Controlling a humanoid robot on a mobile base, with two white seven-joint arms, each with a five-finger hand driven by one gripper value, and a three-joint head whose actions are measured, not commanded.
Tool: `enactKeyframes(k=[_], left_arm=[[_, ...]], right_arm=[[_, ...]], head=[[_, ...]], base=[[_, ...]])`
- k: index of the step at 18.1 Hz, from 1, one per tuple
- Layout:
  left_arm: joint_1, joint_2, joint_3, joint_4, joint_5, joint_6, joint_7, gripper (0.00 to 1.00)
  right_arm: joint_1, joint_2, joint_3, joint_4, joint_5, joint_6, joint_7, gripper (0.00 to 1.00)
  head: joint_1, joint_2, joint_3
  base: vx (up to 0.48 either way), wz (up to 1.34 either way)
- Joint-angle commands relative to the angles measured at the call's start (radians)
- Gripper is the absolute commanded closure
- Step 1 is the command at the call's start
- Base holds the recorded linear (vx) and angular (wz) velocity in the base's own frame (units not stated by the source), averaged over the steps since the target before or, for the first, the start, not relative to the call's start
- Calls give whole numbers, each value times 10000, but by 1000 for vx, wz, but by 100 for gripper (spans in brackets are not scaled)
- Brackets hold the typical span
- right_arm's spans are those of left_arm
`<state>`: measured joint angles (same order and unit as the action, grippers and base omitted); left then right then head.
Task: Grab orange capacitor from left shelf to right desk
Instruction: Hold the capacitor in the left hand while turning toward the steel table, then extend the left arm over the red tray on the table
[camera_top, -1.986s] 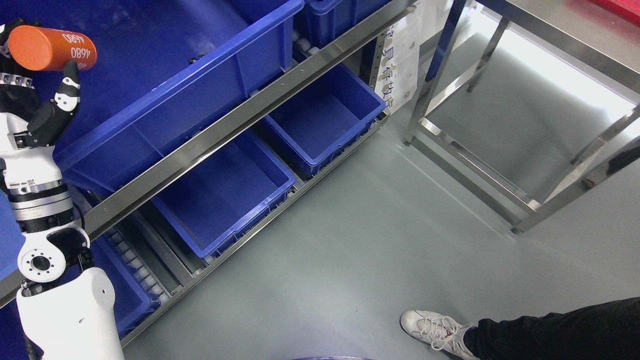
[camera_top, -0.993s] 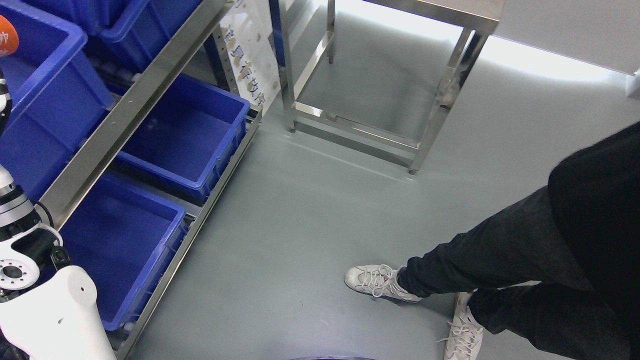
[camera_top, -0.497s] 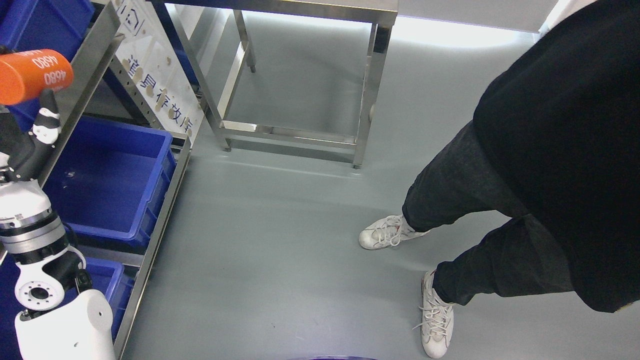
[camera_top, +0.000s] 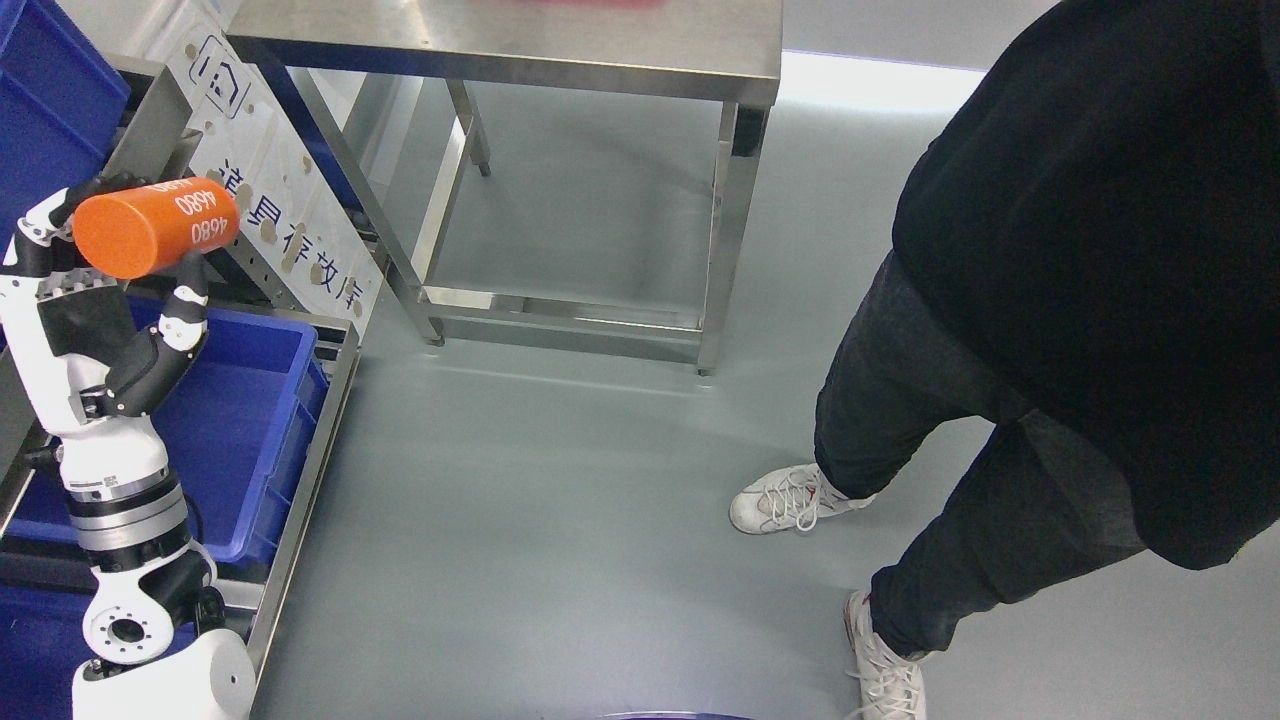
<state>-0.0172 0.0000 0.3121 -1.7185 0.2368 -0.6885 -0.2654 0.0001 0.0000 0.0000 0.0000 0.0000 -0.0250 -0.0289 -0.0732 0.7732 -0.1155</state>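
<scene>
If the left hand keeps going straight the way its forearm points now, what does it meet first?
Probably the shelf: the left hand, shut on the orange cylindrical capacitor, points up the picture toward the steel shelf frame and its white signboard, not the steel desk. Depth is unclear.

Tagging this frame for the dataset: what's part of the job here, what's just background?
Job:
- orange capacitor, held sideways in the left hand
- steel desk, the drop-off, a red tray just showing on its top

Background:
- blue bin on the shelf's lower level
- shelf sign
- person standing at right, white shoes
</scene>
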Motion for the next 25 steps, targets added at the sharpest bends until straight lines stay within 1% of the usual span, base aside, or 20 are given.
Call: enactKeyframes(k=[1, 3, 7, 11, 12, 15, 19, 21, 22, 25], left_arm=[[-73, 175, -1339, 4, 56, 28, 0, 72], [-104, 175, -1555, 4, 56, 28, 0, 72], [-150, 175, -2367, 4, 56, 28, 0, 72], [-700, 175, -3181, 4, 41, 119, 0, 72], [-915, 175, -3182, 4, 41, 393, 0, 72], [-1758, 175, -3197, 66, 56, 1726, 0, 72], [-3489, 175, -3641, 478, 41, 4652, 46, 71], [-4364, 175, -3856, 1029, -66, 5592, 46, 71], [-4794, 175, -4070, 1442, -279, 5809, 46, 71], [-6098, 175, -4790, 3036, -1062, 5918, 46, 71]], right_arm=[[198, -174, -123, -175, 46, 5, -3, 0], [198, -174, -123, -175, 46, 5, -3, 0], [198, -174, -123, -175, 46, 4, -3, 0], [198, -174, -123, -175, 46, 4, -3, 0], [198, -174, -123, -175, 46, 20, -3, 0], [198, -174, -123, -175, 46, 4, -3, 0], [198, -174, -123, -175, 46, 4, -3, 0], [198, -174, -123, -175, 46, 4, -3, 0], [198, -174, -123, -175, 46, 20, -3, 0], [198, -174, -123, -175, 46, 4, -3, 0]], head=[[0, 0, 0], [0, 0, 0], [0, 0, 0], [0, 0, 0], [0, 0, 0], [0, 0, 0], [0, 0, 0], [0, 0, 0], [0, 0, 0], [0, 0, 0]], base=[[256, 1], [258, -15], [240, -71], [228, -113], [233, -66], [246, -75], [235, -54], [227, -37], [237, -31], [177, -11]])
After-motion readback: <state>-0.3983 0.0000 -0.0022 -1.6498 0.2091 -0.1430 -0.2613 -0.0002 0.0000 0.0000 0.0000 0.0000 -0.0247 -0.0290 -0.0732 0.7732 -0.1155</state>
